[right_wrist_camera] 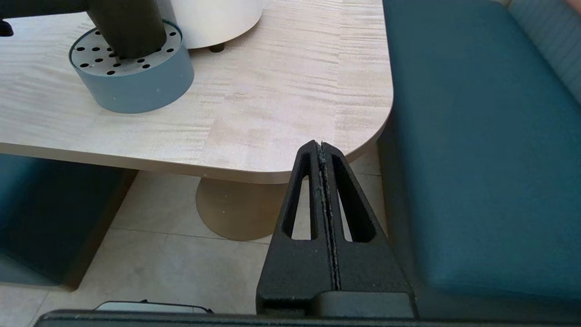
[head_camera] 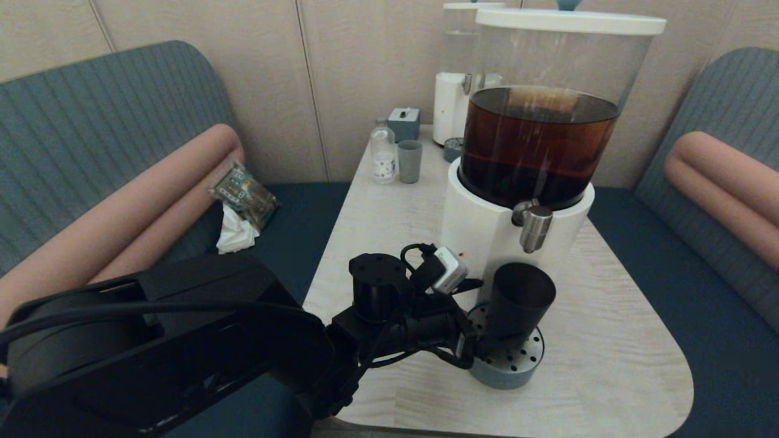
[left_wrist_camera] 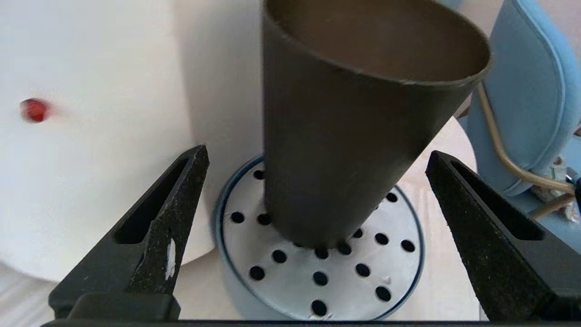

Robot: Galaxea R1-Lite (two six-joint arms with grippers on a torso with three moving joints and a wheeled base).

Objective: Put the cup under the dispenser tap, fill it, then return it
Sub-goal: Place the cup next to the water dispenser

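Black cup (head_camera: 517, 301) stands on perforated drip tray (head_camera: 517, 364), under dispenser tap (head_camera: 535, 228); left claw (left_wrist_camera: 313, 204) wide, not touching. Next: close left claw on cup. Right claw (right_wrist_camera: 323, 156) closed, empty, parked right of worktop (right_wrist_camera: 272, 113).

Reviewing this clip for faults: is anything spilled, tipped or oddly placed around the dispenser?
No spill shows. The cup stands upright on the perforated drip tray below the dispenser tap, between the open left gripper fingers, untouched. The right gripper hangs shut off the table edge.

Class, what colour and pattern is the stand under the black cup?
Blue-grey drip stand, top dotted with round holes; right wrist view.
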